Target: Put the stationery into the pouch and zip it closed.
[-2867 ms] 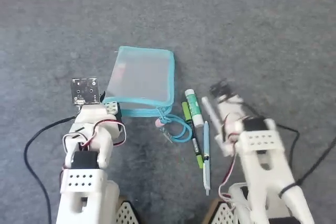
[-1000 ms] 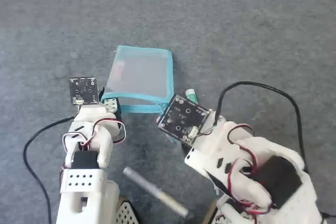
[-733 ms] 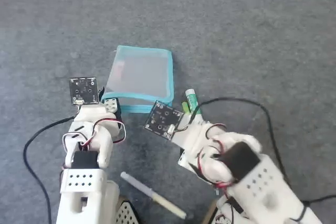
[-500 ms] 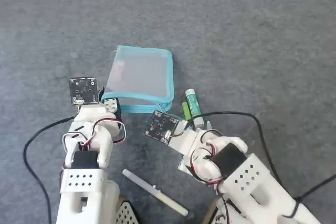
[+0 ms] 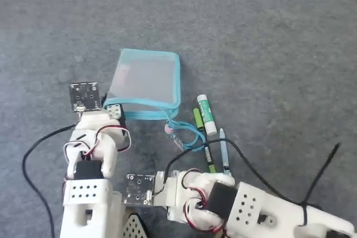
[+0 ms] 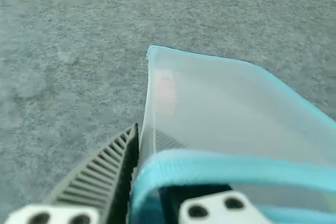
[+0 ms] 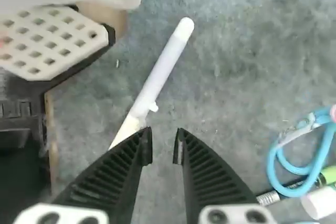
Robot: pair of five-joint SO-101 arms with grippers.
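A clear pouch [image 5: 146,82] with teal trim lies at the middle of the grey table. My left gripper [image 5: 115,109] is shut on its near left corner, and the ribbed finger [image 6: 113,171] lies against the teal rim [image 6: 220,165]. A white pen [image 7: 158,74] lies on the carpet near the arm bases. My right gripper [image 7: 162,136] hovers just short of the pen, slightly open with nothing between its tips. A glue stick [image 5: 206,114], a green pen [image 5: 202,136] and a blue pen [image 5: 224,152] lie right of the pouch.
The pouch's teal strap loop [image 5: 189,134] curls at its near right corner, also seen as the loop [image 7: 295,150]. The right arm's body [image 5: 234,210] stretches across the near edge, close to the left arm's base [image 7: 47,40]. Bare carpet lies beyond and to the sides.
The right arm swung back and left toward the near edge, coming over the white pen lying there. The left gripper and pouch shifted slightly left.
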